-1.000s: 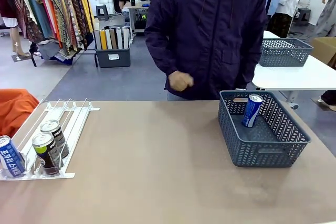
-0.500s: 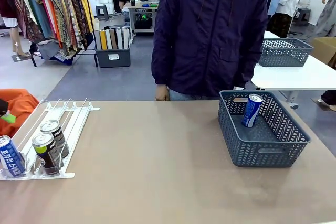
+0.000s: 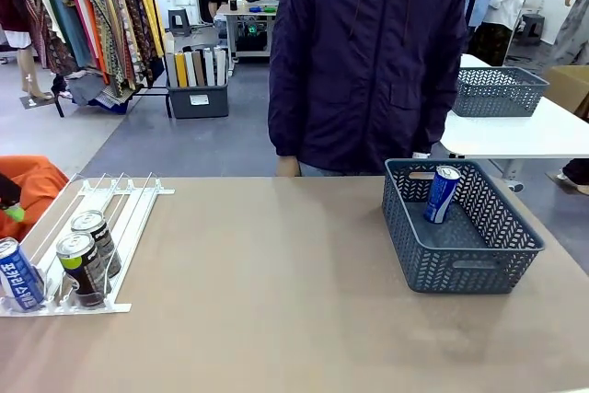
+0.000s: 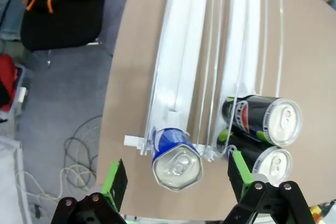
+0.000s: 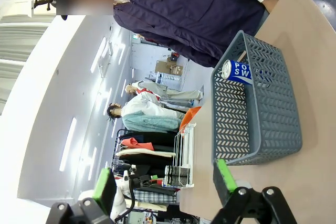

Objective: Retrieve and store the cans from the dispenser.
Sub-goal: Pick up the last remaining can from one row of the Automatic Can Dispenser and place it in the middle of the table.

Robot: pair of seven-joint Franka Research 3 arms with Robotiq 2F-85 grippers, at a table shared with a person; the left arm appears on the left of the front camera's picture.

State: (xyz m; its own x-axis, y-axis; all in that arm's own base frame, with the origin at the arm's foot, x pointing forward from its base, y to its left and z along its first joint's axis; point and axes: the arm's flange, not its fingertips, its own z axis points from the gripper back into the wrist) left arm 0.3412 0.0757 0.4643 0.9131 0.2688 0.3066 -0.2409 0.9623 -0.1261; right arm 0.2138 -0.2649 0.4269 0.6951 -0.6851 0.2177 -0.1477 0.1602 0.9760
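Dispenser (image 3: 92,218) is found at the left end of the bench (image 3: 276,301), sloped down toward the robot's side. Three cans are held at its front stops. A front blue can (image 3: 18,275) stands in the outer lane. Two black cans (image 3: 85,269) are lined one behind the other in the next lane, touching or nearly so.

In the left wrist view the left hand (image 4: 176,176) is seen spread wide, with nothing held. It is placed above the dispenser's (image 4: 184,51) front end, looking down on it. The front blue can (image 4: 176,160) is seen top-on directly between the two green pads (image 4: 116,178). Each pad stands clear of the can's side and no contact is observed. The black cans (image 4: 265,124) lie just beside it, near the other pad.

In the right wrist view the right hand (image 5: 164,182) is likewise spread wide and holds nothing. The dark grey basket (image 5: 262,129) is seen well ahead of it on the bench, apart from the fingers.

A stored blue can (image 3: 442,192) is leaned against the far wall of the basket (image 3: 460,269) at the bench's right end. A person (image 3: 368,62) in a dark jacket is stood at the far side, behind the bench.
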